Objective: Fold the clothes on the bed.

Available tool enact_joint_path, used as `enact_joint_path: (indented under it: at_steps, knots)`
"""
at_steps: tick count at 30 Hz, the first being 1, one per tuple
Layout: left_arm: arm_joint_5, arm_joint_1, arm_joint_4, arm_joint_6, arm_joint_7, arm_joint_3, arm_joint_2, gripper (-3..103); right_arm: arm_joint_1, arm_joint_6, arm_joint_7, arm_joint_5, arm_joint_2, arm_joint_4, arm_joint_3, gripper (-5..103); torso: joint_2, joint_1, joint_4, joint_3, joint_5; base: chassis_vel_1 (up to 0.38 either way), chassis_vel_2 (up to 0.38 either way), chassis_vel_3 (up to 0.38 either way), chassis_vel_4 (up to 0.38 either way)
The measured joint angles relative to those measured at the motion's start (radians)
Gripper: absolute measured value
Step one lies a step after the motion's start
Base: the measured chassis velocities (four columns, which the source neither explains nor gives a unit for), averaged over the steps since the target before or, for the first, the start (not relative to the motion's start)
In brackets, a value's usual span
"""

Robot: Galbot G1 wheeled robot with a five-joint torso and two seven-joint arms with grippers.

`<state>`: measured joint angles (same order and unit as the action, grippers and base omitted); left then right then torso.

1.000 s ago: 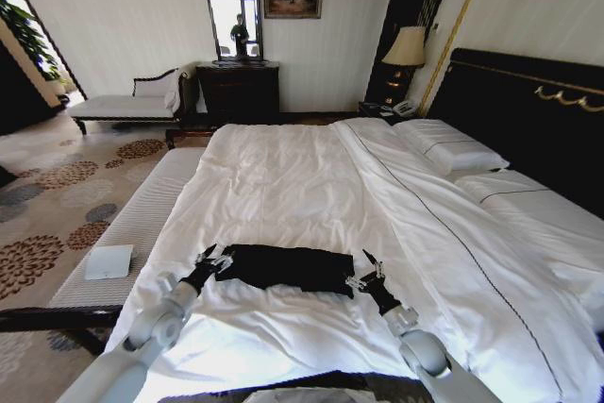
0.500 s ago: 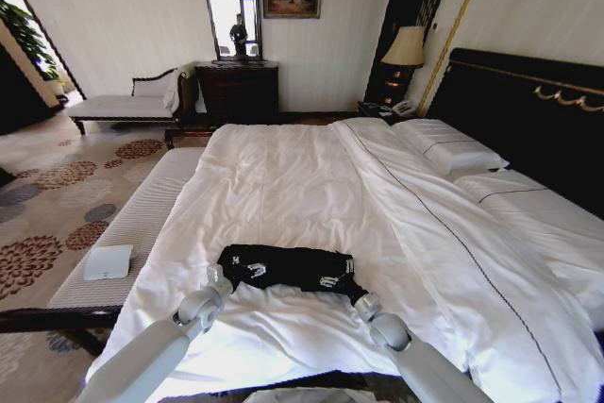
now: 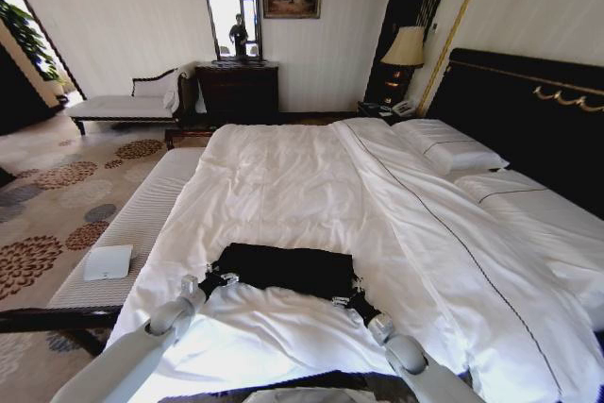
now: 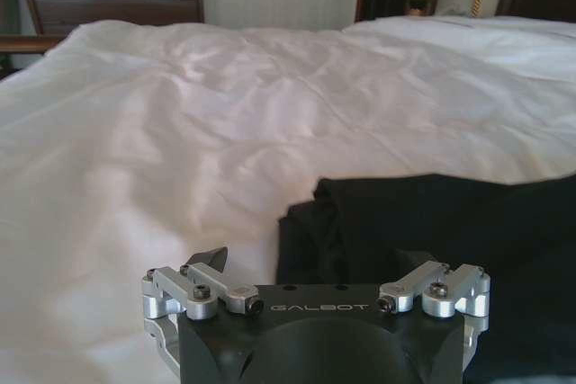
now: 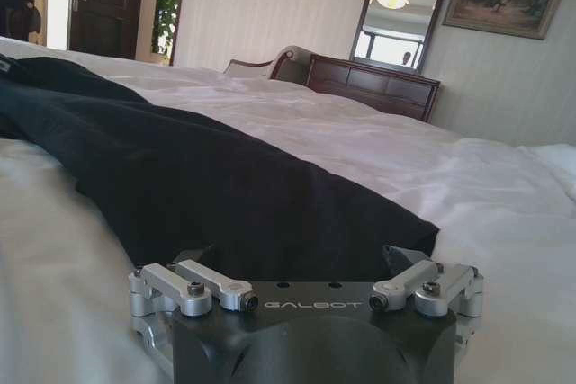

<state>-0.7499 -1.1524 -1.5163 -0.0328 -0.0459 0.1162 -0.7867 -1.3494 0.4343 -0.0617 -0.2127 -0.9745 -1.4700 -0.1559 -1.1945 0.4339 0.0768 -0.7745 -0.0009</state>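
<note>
The clothes, one black T-shirt (image 3: 283,268), lie folded into a flat band across the white duvet near the foot of the bed (image 3: 283,176). My left gripper (image 3: 216,281) is moving at the shirt's near left corner, and my right gripper (image 3: 345,300) is moving at its near right corner. In the left wrist view the left gripper (image 4: 310,258) is open, with the shirt's folded edge (image 4: 432,222) just ahead of it. The right wrist view shows the right gripper (image 5: 301,258) open as well, and the black fabric (image 5: 207,186) lies right in front of its fingers.
Pillows (image 3: 448,148) and a black headboard (image 3: 528,110) are on the right. A striped bench (image 3: 132,224) with a white pad (image 3: 109,261) runs along the bed's left side. A dresser (image 3: 238,90), a chaise (image 3: 127,104) and a lamp (image 3: 406,47) stand by the far wall.
Both arms rose over the shirt half a second ago and have come down and back. The grippers are now moving at its near corners, and the shirt lies flatter and more rectangular.
</note>
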Motion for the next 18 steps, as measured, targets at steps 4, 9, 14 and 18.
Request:
enact_joint_path:
  at_steps: [4,9,14,18]
  knots:
    - [-0.041,-0.059,-0.079,-0.003,0.015,0.11,-0.002,100,-0.06,-0.072,0.034,-0.171,0.012,-0.119,-0.051,100,0.0,0.0,0.0002,0.0,0.0003,0.0,0.0,0.0,0.0]
    - [-0.01,-0.169,-0.19,-0.03,0.03,0.231,-0.04,100,-0.117,-0.209,0.045,-0.416,0.031,-0.273,-0.103,100,0.0,0.0,0.0,0.0,0.0001,0.0,0.0,0.0,0.0]
    - [0.035,-0.302,-0.315,-0.042,0.041,0.34,-0.118,100,-0.122,-0.457,0.04,-0.795,0.046,-0.382,-0.175,100,0.0,0.0,0.0,0.0,-0.0001,0.0,0.0,0.0,0.0]
    - [0.062,-0.392,-0.396,-0.05,0.039,0.4,-0.161,100,-0.09,-0.565,0.018,-0.958,0.047,-0.376,-0.209,100,0.0,0.0,0.0001,0.0,0.0004,0.0,0.0,0.0,0.0]
